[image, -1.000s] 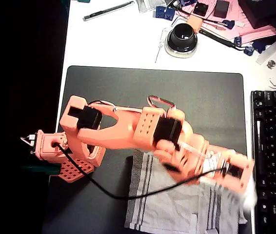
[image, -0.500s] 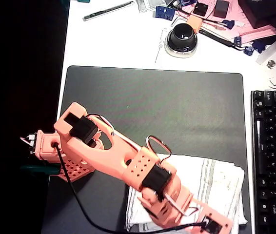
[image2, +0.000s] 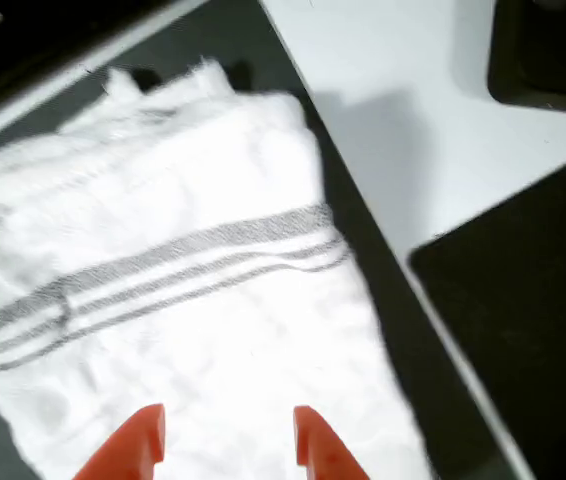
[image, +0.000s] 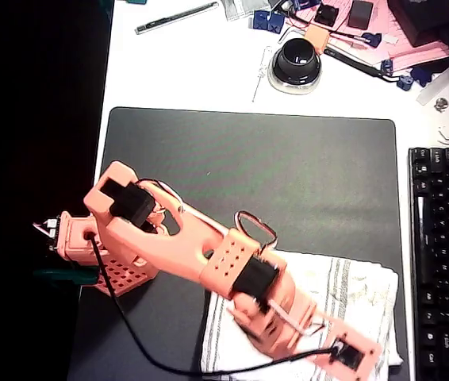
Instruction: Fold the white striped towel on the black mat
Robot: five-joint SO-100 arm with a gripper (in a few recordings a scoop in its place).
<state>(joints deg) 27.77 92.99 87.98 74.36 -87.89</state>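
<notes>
Overhead, left to right: orange arm barely shifted since half a second ago, its wrist now slightly higher. The black mat is matte and flat on the white tabletop. The white striped towel, textured and folded, lies at the mat's lower right, beside the keyboard. Wrist view: tool open and empty, fingers apart over the cloth.

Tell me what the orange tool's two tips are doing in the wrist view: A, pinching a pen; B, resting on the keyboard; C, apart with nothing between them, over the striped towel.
C: the tool shows both tips apart, empty, above the white striped towel.
</notes>
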